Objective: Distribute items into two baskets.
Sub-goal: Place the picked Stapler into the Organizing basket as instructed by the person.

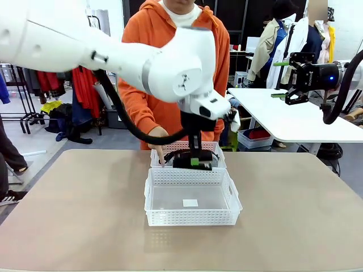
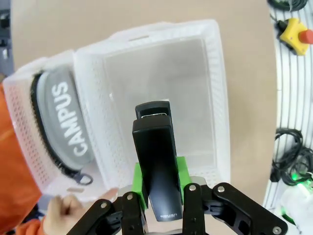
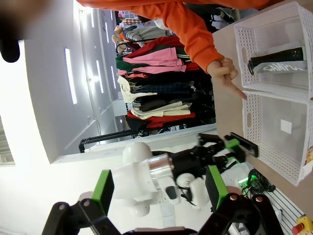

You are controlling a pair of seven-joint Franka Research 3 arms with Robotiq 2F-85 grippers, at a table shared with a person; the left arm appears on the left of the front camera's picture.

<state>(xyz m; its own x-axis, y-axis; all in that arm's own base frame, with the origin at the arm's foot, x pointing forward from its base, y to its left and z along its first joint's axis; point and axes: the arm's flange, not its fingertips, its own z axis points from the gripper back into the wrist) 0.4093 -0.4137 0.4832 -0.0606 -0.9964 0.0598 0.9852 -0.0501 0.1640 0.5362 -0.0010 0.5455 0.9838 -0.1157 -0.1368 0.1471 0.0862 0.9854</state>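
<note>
While the left gripper [image 2: 159,188] clamped the small black stapler [image 2: 156,161] across its rigid, smooth, dense body above the larger translucent lattice basket [image 2: 215,88], the right gripper [image 3: 156,196] gaped empty.

Two rectangular translucent white plastic baskets with lattice sides stand on the one tan worktop [image 1: 68,215]: the nearer basket [image 1: 191,198] and the farther basket [image 1: 160,157] behind it. One small white label [image 1: 190,203] lies in the nearer one. There is one grey zip pouch with white "CAMPUS" lettering [image 2: 63,117], and one small black stapler [image 2: 157,161]. Two white robot arms show, with one left pincer [image 1: 195,163] and one right pincer [image 1: 290,79]. One person in an orange hooded top [image 1: 144,85] shows one hand [image 1: 159,140].
</note>
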